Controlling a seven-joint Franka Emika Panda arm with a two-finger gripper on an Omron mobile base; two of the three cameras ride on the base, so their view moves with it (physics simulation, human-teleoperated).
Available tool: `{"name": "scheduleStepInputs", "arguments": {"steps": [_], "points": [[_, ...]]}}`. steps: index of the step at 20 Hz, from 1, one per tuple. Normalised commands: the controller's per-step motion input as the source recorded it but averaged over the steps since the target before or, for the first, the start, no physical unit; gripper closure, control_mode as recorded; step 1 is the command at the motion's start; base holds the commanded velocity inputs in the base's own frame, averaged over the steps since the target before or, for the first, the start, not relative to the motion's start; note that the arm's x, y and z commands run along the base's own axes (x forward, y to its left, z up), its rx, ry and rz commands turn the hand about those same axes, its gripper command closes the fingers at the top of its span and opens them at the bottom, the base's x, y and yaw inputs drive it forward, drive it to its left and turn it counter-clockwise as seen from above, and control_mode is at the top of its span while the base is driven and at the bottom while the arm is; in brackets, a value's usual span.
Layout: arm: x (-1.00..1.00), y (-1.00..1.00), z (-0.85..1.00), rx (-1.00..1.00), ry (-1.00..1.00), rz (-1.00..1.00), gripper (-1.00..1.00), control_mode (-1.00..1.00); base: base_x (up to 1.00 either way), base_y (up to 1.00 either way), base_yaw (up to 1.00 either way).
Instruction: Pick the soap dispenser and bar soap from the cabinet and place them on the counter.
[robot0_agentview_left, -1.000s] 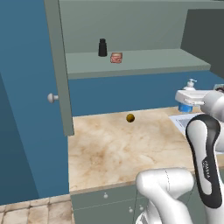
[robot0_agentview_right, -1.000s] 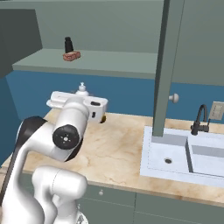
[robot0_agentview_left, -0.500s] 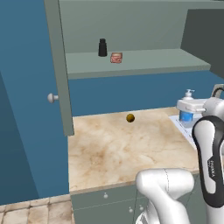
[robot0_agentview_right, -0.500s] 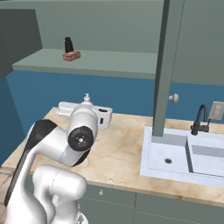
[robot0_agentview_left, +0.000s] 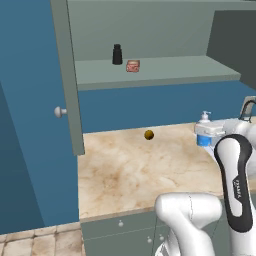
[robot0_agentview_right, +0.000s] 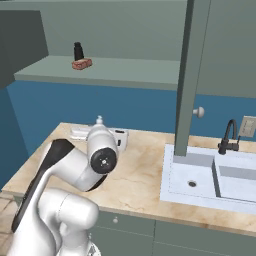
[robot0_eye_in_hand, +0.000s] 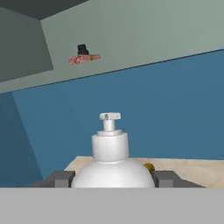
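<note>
The soap dispenser (robot0_agentview_left: 204, 132), a blue bottle with a white pump top, stands upright in my gripper (robot0_agentview_left: 209, 134), which is shut on it low over the right part of the counter (robot0_agentview_left: 125, 170). In the hand view the soap dispenser (robot0_eye_in_hand: 110, 153) sits between the two dark fingertips (robot0_eye_in_hand: 59, 179), with my gripper (robot0_eye_in_hand: 111, 180) closed on its sides. I cannot tell whether its base touches the counter. The pinkish bar soap (robot0_agentview_left: 132, 66) lies on the shelf of the open cabinet (robot0_agentview_left: 170, 73). It also shows as the bar soap (robot0_agentview_right: 81, 64) and the bar soap (robot0_eye_in_hand: 83, 59).
A small black bottle (robot0_agentview_left: 117, 54) stands just behind the bar soap. A dark-yellow ball (robot0_agentview_left: 148, 134) rests on the counter near the blue back wall. An open cabinet door (robot0_agentview_left: 65, 75) hangs at the left. The sink (robot0_agentview_right: 215, 177) and its black faucet (robot0_agentview_right: 229, 136) lie to the right.
The arm has lowered the soap dispenser toward the counter and shifted it slightly toward the wall side. The grip on it has not changed.
</note>
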Motion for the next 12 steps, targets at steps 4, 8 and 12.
{"name": "scheduleStepInputs", "arguments": {"steps": [4,8,12], "points": [[0.33,0.28,-0.52,0.00,-0.19,0.00,1.00,-1.00,0.00,0.00,0.00],[0.32,0.26,-0.47,0.00,-0.22,0.00,1.00,-1.00,0.00,0.00,0.00],[0.31,0.12,-0.44,0.00,-0.16,-0.01,1.00,-1.00,0.00,0.00,0.00]]}}
